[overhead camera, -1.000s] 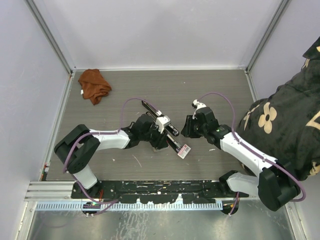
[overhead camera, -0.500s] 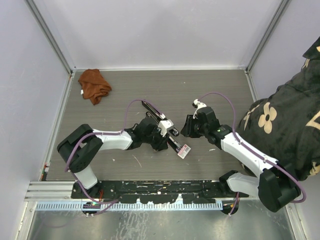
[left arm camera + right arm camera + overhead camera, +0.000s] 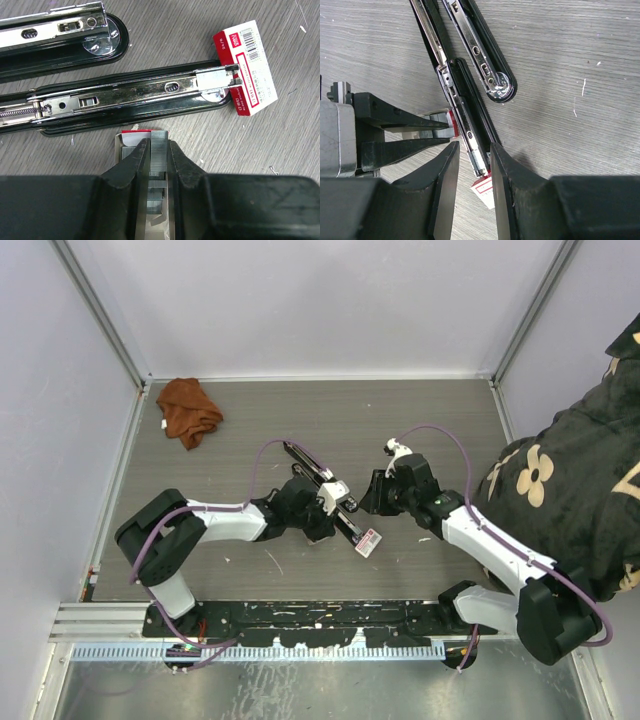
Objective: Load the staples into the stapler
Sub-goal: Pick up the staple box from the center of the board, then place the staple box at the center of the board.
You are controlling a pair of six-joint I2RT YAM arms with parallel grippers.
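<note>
The black stapler (image 3: pixel 130 97) lies open on the table, its chrome channel facing up and its upper arm (image 3: pixel 60 30) swung aside. A small grey tray (image 3: pixel 127 145) of staples (image 3: pixel 159 142) sits just in front of it. My left gripper (image 3: pixel 157 147) is down in the tray, shut on one silvery strip with a finger against each side. The red-and-white box (image 3: pixel 250 65) lies at the stapler's front end. My right gripper (image 3: pixel 474 147) hovers open over that front end (image 3: pixel 476 162), with a gap on either side. In the top view the left gripper (image 3: pixel 322 518) hides the tray.
An orange cloth (image 3: pixel 188 410) lies crumpled at the back left of the table. Something covered in black flowered cloth (image 3: pixel 570 480) leans in at the right edge. Grey walls close the table on three sides.
My left gripper's fingers have closed in on the staple strip in the tray after the arm shifted slightly. The right arm has stayed where it was.
</note>
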